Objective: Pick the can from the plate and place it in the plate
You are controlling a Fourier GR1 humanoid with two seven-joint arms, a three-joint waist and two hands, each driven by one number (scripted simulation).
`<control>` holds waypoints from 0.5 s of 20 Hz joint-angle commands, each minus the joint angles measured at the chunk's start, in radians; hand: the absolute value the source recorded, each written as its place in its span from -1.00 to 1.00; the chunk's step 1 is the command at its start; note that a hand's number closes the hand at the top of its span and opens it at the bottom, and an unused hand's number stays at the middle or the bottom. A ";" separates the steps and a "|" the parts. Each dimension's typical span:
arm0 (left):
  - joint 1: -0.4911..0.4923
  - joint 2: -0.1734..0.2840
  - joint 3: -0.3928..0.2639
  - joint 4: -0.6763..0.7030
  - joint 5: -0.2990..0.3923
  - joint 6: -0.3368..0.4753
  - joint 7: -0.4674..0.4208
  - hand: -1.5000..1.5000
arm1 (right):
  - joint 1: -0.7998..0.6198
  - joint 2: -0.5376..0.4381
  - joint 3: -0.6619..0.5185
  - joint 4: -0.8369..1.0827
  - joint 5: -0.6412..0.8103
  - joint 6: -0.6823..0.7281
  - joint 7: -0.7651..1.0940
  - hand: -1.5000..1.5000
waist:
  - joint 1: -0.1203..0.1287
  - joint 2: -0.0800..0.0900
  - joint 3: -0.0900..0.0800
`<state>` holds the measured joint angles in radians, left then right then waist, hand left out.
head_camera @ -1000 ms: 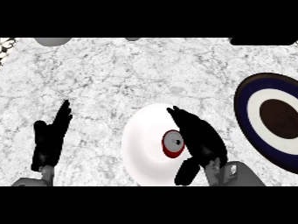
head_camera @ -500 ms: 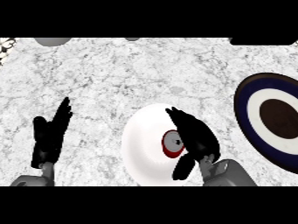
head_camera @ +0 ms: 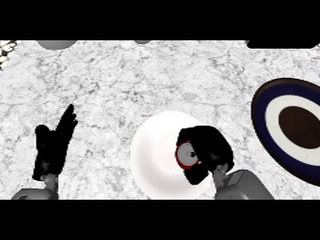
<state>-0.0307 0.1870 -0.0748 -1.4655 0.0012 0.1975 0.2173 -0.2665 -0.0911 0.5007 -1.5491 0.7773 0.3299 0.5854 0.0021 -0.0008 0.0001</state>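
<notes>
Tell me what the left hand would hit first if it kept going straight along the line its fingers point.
Probably nothing: the left hand points up the view over bare counter, and that line looks free, though depth is unclear.

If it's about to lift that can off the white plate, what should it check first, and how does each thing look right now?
1. Right robot hand curled round the can: ok.
2. Can off the white plate: cannot tell.
3. Can upright: cannot tell, mostly hidden.
4. Dark ringed plate at right bare to receive it: ok.
5. Counter between the plates free of things: ok.
6. Left robot hand open, away from the path: ok.
</notes>
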 commanded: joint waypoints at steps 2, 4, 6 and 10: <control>0.017 0.001 0.022 0.022 -0.011 -0.036 -0.036 0.00 | 0.004 0.010 0.010 0.029 0.100 -0.053 -0.065 1.00 | 0.000 0.001 0.000; -0.017 -0.050 -0.019 -0.031 -0.055 0.040 0.048 0.00 | -0.010 0.021 0.031 0.045 0.140 -0.082 -0.064 1.00 | 0.001 0.000 0.000; 0.031 -0.007 0.019 -0.014 -0.005 -0.022 -0.015 0.00 | 0.149 -0.159 0.069 -0.018 0.167 -0.192 -0.276 1.00 | -0.004 -0.001 0.001; 0.028 -0.019 0.010 -0.017 -0.013 -0.020 -0.013 0.00 | 0.206 -0.316 0.022 -0.067 0.191 -0.297 -0.459 1.00 | -0.007 -0.001 0.001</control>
<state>-0.0177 0.1712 -0.0608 -1.4582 -0.0104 0.1817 0.2003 -0.1321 -0.2791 0.5380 -1.6037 0.9264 0.1204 0.2715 -0.0023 -0.0080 -0.0008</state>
